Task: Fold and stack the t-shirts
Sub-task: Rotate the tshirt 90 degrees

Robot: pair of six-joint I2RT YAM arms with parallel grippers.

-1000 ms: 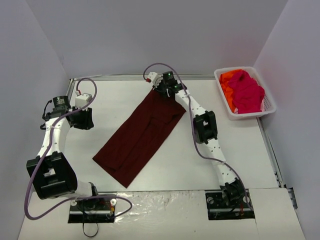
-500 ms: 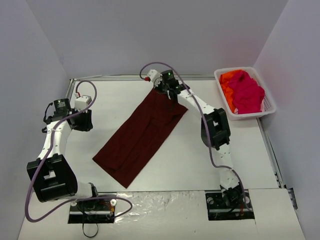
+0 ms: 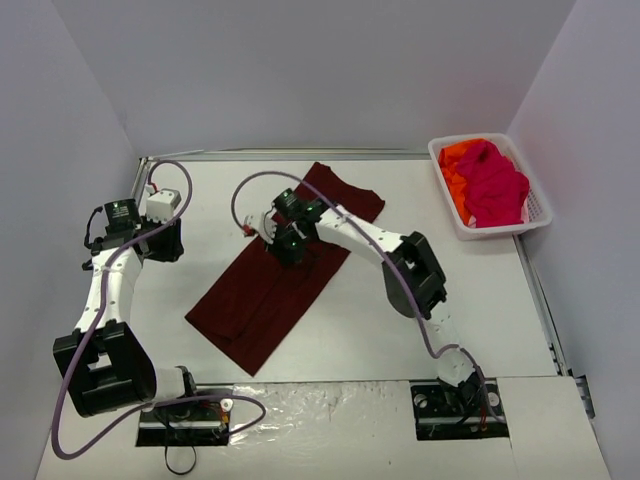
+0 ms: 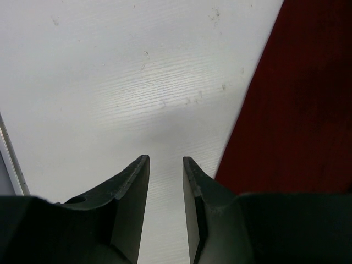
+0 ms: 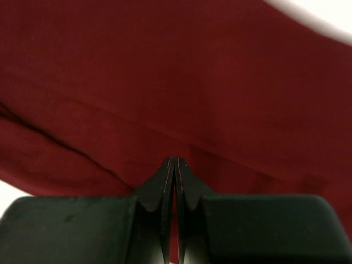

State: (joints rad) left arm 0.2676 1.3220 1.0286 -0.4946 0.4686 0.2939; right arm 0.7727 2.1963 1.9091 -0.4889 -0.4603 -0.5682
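The right end effector (image 3: 288,243) has swung from the far tip of the maroon t-shirt (image 3: 262,300) to its middle. The shirt lies long and diagonal on the worktop (image 3: 340,330), so a cross fold looks next. Only the right wrist view shows those fingers pressed shut, nothing visibly pinched. The left end effector (image 4: 165,160) hangs part-open and empty beside the shirt's edge.

shirt (image 3: 250,310): middle of table (image 3: 340,340) | basket (image 3: 495,232): far right corner (shirts (image 3: 492,185) inside)
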